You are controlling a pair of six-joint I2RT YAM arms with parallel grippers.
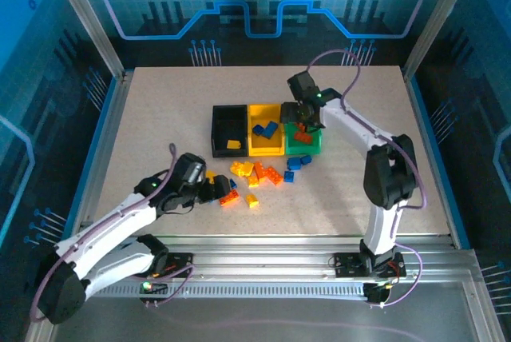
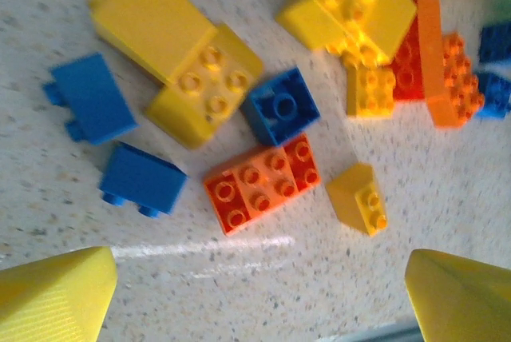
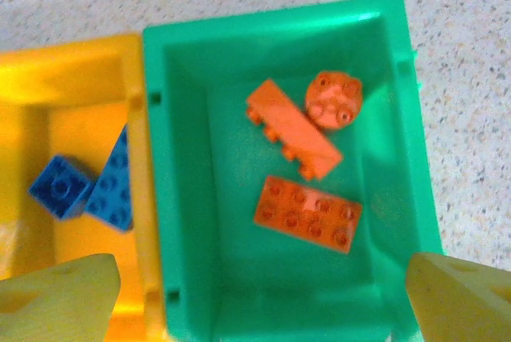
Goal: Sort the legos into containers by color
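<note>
Over the green bin [image 3: 271, 22], which held three orange legos [image 3: 307, 212], the right gripper [image 3: 263, 298] hung wide and empty. The left gripper [image 2: 259, 294] was also spread wide and empty above loose legos [image 2: 263, 182] scattered on the table [image 2: 479, 214]. Blue legos [image 3: 80, 186] lay in the yellow bin [image 3: 72, 70].

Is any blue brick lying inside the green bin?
No, the green bin holds three orange bricks; the blue bricks sit in the yellow bin.

Bright, even light, soft shadows; wrist views slightly blurred, top view sharper.
</note>
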